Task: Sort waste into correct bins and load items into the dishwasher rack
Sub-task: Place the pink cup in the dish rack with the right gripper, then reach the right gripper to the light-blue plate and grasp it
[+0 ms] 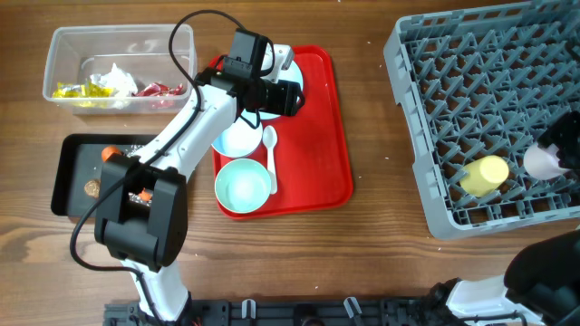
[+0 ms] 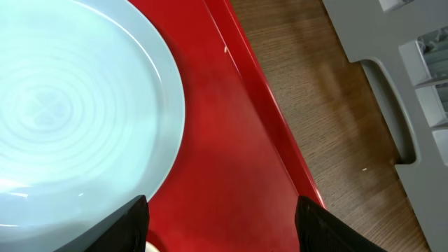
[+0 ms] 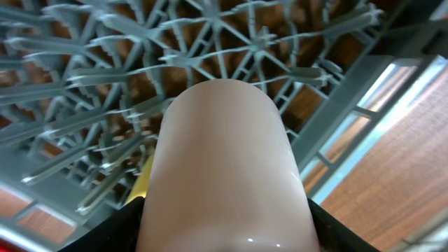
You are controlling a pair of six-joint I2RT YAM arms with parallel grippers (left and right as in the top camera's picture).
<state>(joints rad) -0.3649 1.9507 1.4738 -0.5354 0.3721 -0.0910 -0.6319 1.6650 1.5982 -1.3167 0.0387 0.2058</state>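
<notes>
Two bowls, one spoon and one plate sit on the red tray, with the left gripper open at the plate's rim. The right gripper clasps one pink cup over the rack, at 3 o'clock of one yellow cup.

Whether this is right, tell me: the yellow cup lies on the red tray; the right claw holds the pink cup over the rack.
No. The yellow cup lies in the grey rack, not on the red tray, as the overhead view shows. The right claw does hold the pink cup above it.
</notes>
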